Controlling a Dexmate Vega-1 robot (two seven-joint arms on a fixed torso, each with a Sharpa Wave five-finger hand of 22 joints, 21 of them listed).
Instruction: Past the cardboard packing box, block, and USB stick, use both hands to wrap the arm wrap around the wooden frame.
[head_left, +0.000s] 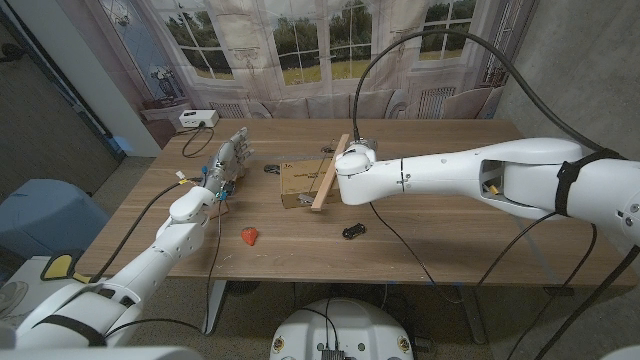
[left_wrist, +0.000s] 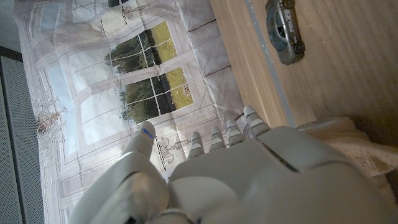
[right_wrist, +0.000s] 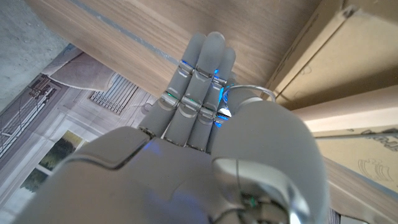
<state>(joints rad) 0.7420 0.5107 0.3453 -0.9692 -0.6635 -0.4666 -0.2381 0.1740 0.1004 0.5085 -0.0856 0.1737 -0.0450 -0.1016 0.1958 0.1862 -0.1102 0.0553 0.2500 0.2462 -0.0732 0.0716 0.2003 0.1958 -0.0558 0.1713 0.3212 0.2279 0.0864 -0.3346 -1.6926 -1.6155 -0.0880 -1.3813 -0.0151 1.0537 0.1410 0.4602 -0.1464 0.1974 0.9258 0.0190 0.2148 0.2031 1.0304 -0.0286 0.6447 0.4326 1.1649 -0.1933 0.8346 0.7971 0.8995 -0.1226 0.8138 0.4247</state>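
1. Surface: light wooden table (head_left: 450, 215); a printed backdrop of windows (head_left: 300, 45) hangs behind its far edge.
2. Flat brown cardboard packing box (head_left: 300, 182) lies mid-table, a pale wooden frame strip (head_left: 330, 172) leaning across it.
3. Small red block (head_left: 249, 236) near left; small dark toy car (head_left: 353, 231) near centre.
4. Left hand (head_left: 230, 160), fingers spread, holds nothing.
5. Right hand (right_wrist: 199, 93), fingers straight and pressed together, beside the box.

From my seat I count one cardboard box (head_left: 300, 181) mid-table and one wooden frame (head_left: 329, 174) slanting across its right side. One red block (head_left: 249, 236) lies near the front edge, one small dark toy car (head_left: 354, 231) to its right. At the far left corner — one white box (head_left: 198, 118). Two robot hands: left (head_left: 231, 158), right (head_left: 352, 160).
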